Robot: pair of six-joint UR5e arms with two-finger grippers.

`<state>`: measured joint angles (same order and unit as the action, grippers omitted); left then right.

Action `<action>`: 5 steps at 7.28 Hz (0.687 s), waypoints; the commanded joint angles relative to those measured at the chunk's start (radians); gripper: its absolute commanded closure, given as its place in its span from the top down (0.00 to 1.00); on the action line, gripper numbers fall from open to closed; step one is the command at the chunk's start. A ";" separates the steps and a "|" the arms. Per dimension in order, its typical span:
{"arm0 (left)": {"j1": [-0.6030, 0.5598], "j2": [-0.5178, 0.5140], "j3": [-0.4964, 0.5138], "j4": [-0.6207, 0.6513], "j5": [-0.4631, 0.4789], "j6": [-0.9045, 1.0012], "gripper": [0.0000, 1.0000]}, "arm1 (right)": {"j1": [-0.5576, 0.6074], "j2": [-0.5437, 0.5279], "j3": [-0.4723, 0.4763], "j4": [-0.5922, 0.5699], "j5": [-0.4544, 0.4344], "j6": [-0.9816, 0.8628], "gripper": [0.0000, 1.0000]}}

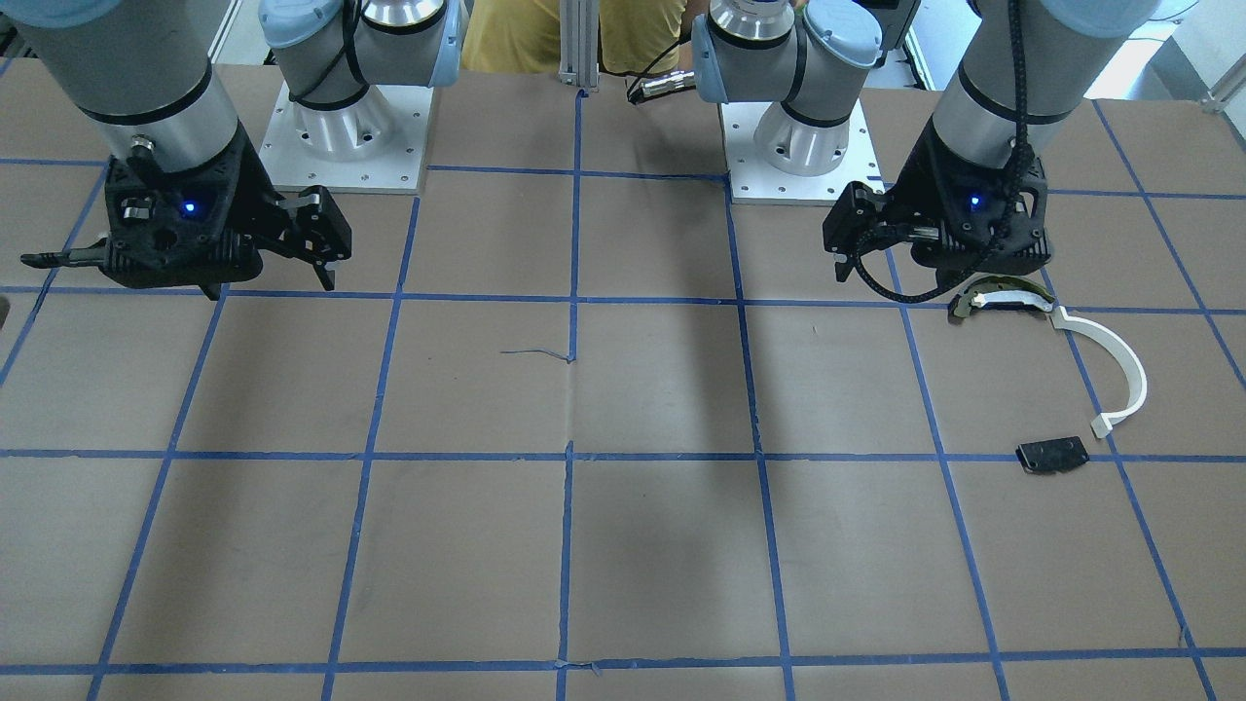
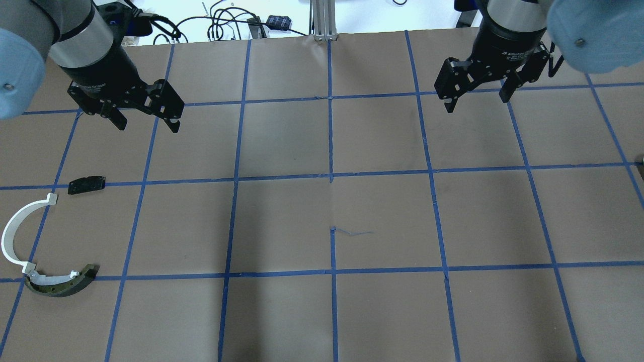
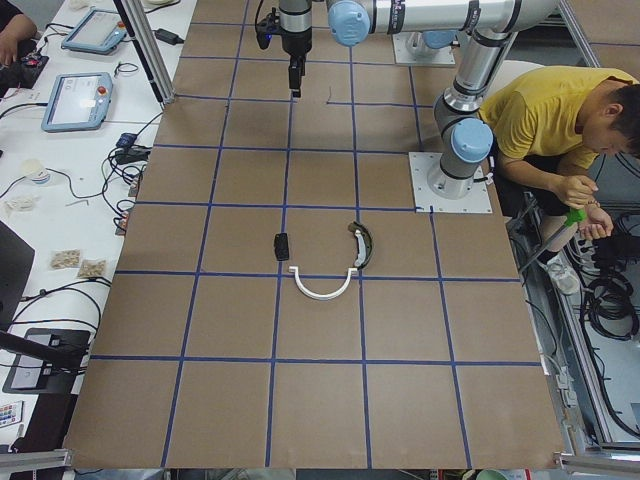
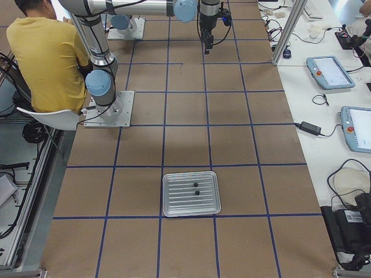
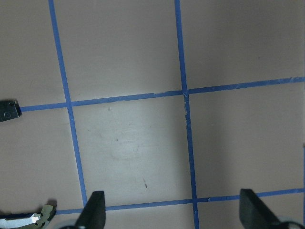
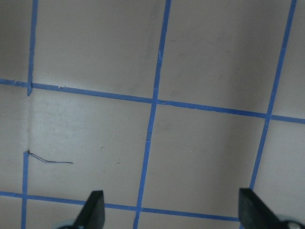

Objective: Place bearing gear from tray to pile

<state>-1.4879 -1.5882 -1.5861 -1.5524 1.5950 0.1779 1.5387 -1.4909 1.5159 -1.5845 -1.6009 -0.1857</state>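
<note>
Silver ribbed tray [image 4: 191, 194], low centre of the right-side view, holds the gear [image 4: 197, 192] and a like black part just beside it. The pile [image 2: 30, 271] lies lower left in the overhead view: white strip [image 2: 4, 239], dark curved piece [image 2: 63, 287], black plate [image 2: 86, 184]. Left gripper [image 2: 148, 123] and right gripper [image 2: 477, 100] hang high at the top corners, jaws spread wide and empty, likely parked clear before any reach.
</note>
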 commanded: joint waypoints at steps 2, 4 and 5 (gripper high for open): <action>0.000 0.000 0.000 0.000 0.000 0.000 1.00 | -0.390 0.024 0.018 -0.003 0.010 -0.504 1.00; 0.000 0.000 -0.002 -0.002 0.000 0.000 1.00 | -0.620 0.125 0.041 -0.104 0.010 -0.857 1.00; 0.000 0.000 -0.002 -0.002 0.000 0.002 1.00 | -0.705 0.202 0.041 -0.182 0.010 -1.049 1.00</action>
<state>-1.4880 -1.5878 -1.5872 -1.5538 1.5953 0.1783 0.9572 -1.3751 1.5520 -1.6767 -1.5909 -1.0030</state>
